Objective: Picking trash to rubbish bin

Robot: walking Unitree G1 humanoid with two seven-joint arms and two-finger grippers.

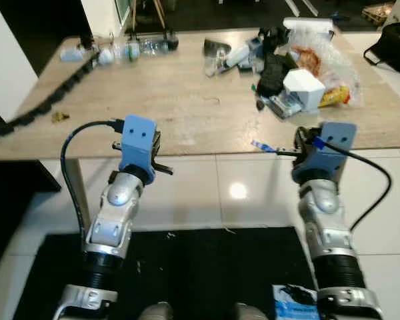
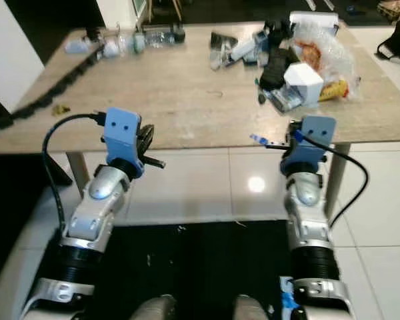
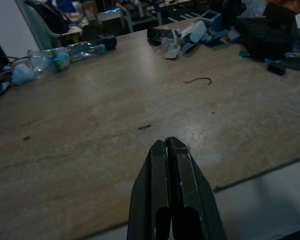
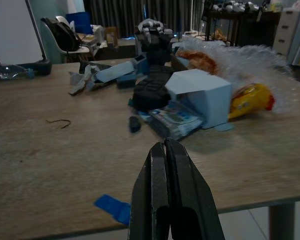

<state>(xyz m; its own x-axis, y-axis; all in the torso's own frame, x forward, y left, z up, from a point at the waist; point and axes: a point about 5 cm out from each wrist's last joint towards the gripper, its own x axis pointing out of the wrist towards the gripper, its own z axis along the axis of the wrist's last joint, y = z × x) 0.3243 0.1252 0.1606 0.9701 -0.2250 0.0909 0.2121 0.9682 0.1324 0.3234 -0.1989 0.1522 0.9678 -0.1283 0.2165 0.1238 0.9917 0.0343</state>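
Trash lies across the far right of a wooden table (image 1: 180, 100): a white box (image 1: 303, 87), a clear plastic bag (image 1: 330, 60) with a yellow packet (image 4: 250, 97) inside, a black bundle (image 1: 275, 70) and printed wrappers (image 4: 172, 120). A small blue scrap (image 1: 260, 145) rests at the near table edge. My left gripper (image 3: 166, 145) is shut and empty, held over the near edge at the table's left middle. My right gripper (image 4: 165, 146) is shut too, empty, just right of the blue scrap (image 4: 112, 206) and short of the white box (image 4: 202, 97).
Plastic bottles (image 1: 130, 48) lie at the far left of the table, with a black chain-like cable (image 1: 53, 100) along its left side. A black mat (image 1: 187, 267) covers the floor at my feet, with a blue-and-white packet (image 1: 295, 303) on it. A black bag (image 1: 393, 40) stands at the far right.
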